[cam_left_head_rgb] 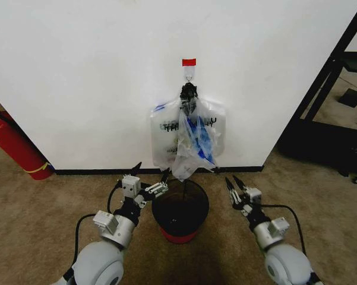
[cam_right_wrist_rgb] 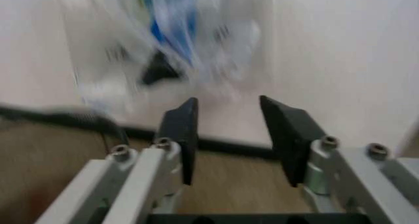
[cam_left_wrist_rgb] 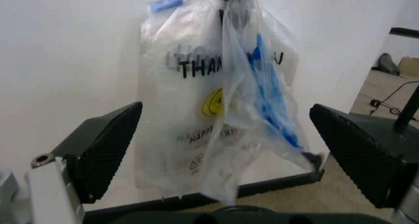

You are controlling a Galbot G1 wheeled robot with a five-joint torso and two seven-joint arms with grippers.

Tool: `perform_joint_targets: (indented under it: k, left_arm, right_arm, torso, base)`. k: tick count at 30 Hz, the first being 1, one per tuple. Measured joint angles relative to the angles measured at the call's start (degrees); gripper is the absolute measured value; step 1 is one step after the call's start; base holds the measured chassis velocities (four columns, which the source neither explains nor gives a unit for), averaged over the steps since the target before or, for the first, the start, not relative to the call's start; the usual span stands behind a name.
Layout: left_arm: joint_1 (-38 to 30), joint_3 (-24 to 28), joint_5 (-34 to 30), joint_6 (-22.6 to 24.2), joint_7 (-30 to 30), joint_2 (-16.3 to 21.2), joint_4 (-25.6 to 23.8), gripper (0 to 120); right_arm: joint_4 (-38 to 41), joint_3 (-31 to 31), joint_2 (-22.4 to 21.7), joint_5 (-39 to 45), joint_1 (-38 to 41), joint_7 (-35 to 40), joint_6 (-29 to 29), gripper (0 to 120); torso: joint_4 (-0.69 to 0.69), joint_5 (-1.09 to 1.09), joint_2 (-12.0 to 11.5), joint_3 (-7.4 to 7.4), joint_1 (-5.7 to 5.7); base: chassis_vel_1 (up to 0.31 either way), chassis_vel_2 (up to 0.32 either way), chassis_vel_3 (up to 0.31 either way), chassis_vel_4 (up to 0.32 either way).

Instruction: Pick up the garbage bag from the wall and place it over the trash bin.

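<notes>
The garbage bag, see-through with blue streaks, hangs from a metal hook under a red tape patch on the white wall. It lies in front of a flat bundle of "THANK YOU" bags. Directly below stands the black mesh trash bin with a red base. My left gripper is open at the bin's left rim, below the bag. My right gripper is open just right of the bin. In the left wrist view the garbage bag hangs between and beyond the fingers of the left gripper. The right gripper points at the blurred garbage bag.
A red fire extinguisher stands against the wall at the far left. A black metal frame and dark furniture lie to the right. A black skirting strip runs along the wall's foot. Brown carpet surrounds the bin.
</notes>
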Motion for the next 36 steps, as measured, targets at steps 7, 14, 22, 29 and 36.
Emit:
perform_joint_targets:
  k: [7, 14, 22, 29, 36]
  left_arm:
    - [2.5, -1.6, 1.4, -1.2, 0.2, -1.2, -0.8, 100]
    - [4.2, -1.2, 2.9, -2.2, 0.4, -2.5, -0.4, 100]
    - [4.1, -0.1, 3.2, -2.2, 0.6, -3.3, 0.6, 100]
    - [4.8, -0.2, 3.6, -2.8, 0.8, -4.5, 1.2, 100]
    - [5.0, -0.1, 3.7, -3.6, 1.1, -4.8, 2.5, 100]
  right_arm:
    - [3.8, 2.1, -3.0, -3.4, -4.8, 0.7, -1.0, 67]
    - [3.3, 0.7, -10.9, -4.0, 2.1, -1.1, 5.3, 91]
    - [-5.3, -14.0, -15.3, -5.1, 21.2, -2.9, 7.7, 100]
    - [-14.0, -20.1, -12.5, -13.1, 30.9, -1.0, 8.4, 100]
    - [-17.1, -23.4, -11.3, -13.3, 34.3, -0.9, 7.9, 100]
  torso:
    - [-0.01, 0.0, 0.0, 0.0, 0.0]
    - [0.02, -0.02, 0.0, 0.0, 0.0]
    - [0.02, 0.0, 0.0, 0.01, 0.0]
    - [-0.01, -0.01, 0.0, 0.01, 0.0]
    - [-0.01, -0.02, 0.0, 0.01, 0.0]
  base:
    - [0.0, 0.0, 0.0, 0.0]
    - [0.0, 0.0, 0.0, 0.0]
    - [0.0, 0.0, 0.0, 0.0]
    - [0.0, 0.0, 0.0, 0.0]
    - [0.0, 0.0, 0.0, 0.0]
